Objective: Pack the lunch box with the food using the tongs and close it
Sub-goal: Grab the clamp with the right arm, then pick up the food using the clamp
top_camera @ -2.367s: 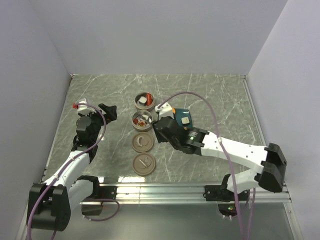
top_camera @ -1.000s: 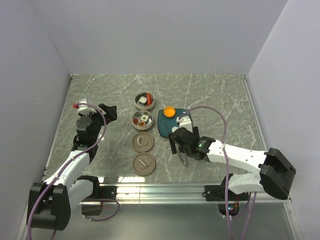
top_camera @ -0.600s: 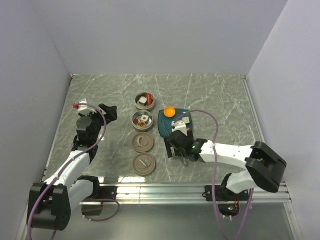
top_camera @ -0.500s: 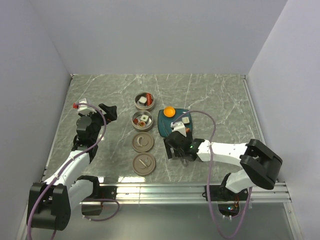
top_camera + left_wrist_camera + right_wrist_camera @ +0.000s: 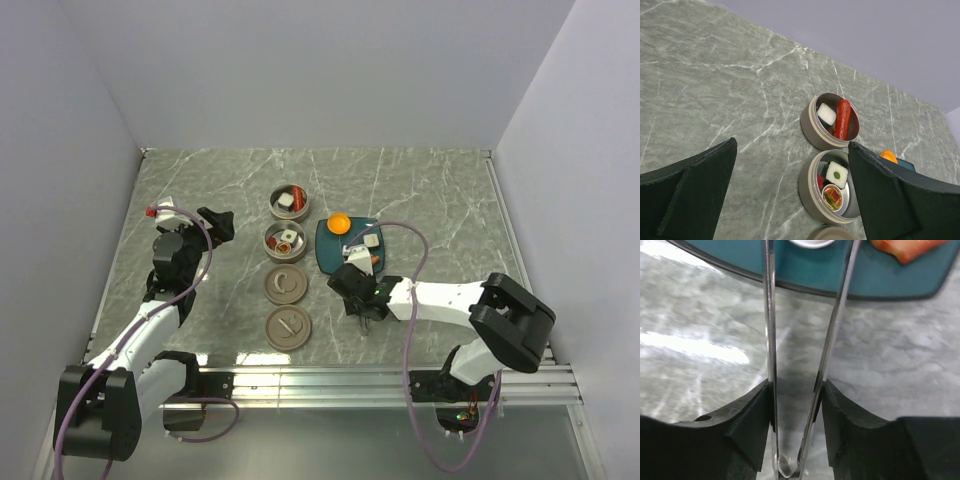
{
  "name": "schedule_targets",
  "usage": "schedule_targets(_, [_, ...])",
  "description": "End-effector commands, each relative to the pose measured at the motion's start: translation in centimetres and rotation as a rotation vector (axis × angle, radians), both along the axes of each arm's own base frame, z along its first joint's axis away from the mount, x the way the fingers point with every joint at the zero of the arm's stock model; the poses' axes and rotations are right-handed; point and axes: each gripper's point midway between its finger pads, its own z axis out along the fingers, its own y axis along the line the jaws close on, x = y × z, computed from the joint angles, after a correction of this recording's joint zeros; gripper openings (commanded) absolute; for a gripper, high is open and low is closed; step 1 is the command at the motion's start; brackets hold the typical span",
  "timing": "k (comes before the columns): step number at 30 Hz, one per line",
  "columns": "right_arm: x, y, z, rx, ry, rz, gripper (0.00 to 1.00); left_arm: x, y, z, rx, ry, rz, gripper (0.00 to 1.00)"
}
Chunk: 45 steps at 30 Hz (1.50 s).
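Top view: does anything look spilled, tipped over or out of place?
Nothing stands out. Both tins sit upright with food inside, two lids lie flat beside them, and the remaining food sits on the teal plate.

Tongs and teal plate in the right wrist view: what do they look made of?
The tongs look like polished metal: thin silvery arms with bright glints along them. The teal plate is smooth and slightly glossy with a darker rim line; it could be plastic or glazed ceramic, and the look leaves that open.
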Motion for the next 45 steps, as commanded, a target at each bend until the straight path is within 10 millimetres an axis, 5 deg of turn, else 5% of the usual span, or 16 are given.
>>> schedule_targets(1, [0.2,-0.9,2.2,-0.016,-0.046,-0.053,0.48,0.2,-0.2,3.1,-0.013,-0.094,-0.013,0.99])
schedule_targets(14, [0.7,-0.9,9.9,-0.003,-0.182,-0.062,0.47,0.2,-0.2,3.1,-0.01,-0.092,-0.013,1.0])
schedule_targets(21, [2.2,0.5,16.3,0.059,-0.309,-0.04,0.47,0.2,-0.2,3.0,-0.009,-0.091,-0.014,1.0])
schedule_targets(26, [3.6,2.2,18.7,0.086,-0.372,0.016,0.48,0.2,-0.2,3.0,-0.008,-0.09,-0.013,0.99])
schedule_targets(45, [7.2,2.5,13.1,0.121,-0.271,0.038,0.55,0.3,-0.2,2.9,-0.01,-0.088,-0.013,0.99])
